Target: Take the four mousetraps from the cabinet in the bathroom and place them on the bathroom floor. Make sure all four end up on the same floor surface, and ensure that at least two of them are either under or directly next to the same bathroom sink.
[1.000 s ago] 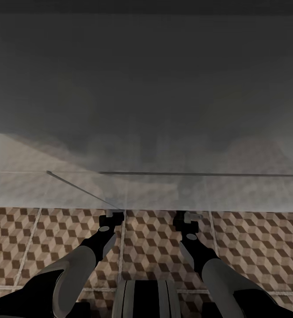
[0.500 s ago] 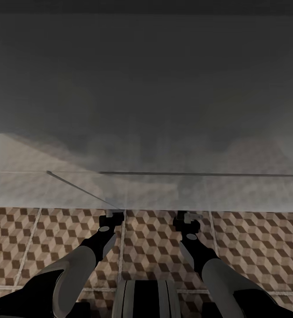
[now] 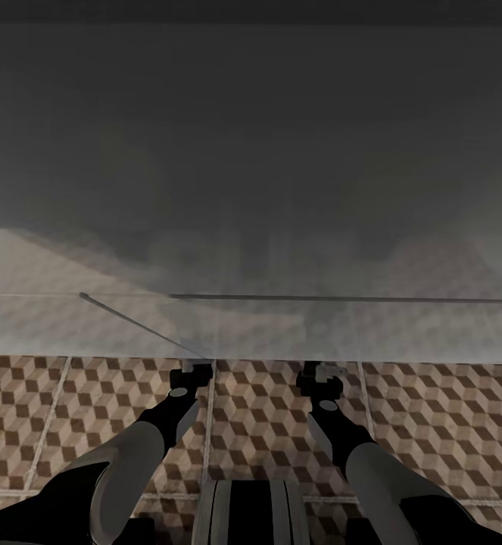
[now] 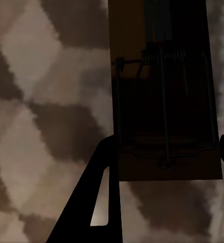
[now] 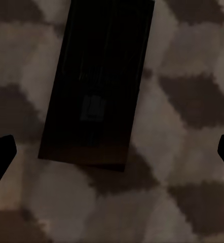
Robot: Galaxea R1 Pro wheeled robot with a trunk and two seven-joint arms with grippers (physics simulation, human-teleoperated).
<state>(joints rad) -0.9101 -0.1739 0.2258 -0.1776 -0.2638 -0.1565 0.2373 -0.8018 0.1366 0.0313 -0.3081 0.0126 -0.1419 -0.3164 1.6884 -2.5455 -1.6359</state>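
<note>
I see left end effector (image 4: 165,147) closed on a mousetrap (image 4: 162,91); right end effector (image 5: 112,152) open over another trap (image 5: 99,83), floor (image 5: 193,61) beneath.

No readable text or labels.

Left wrist view: one mousetrap (image 4: 162,96) is held between the fingers above the cube-patterned bathroom floor (image 4: 36,101), wire spring visible. Left gripper (image 4: 165,152) jaws closed on the trap, one dark finger (image 4: 99,197) against each edge.
</note>
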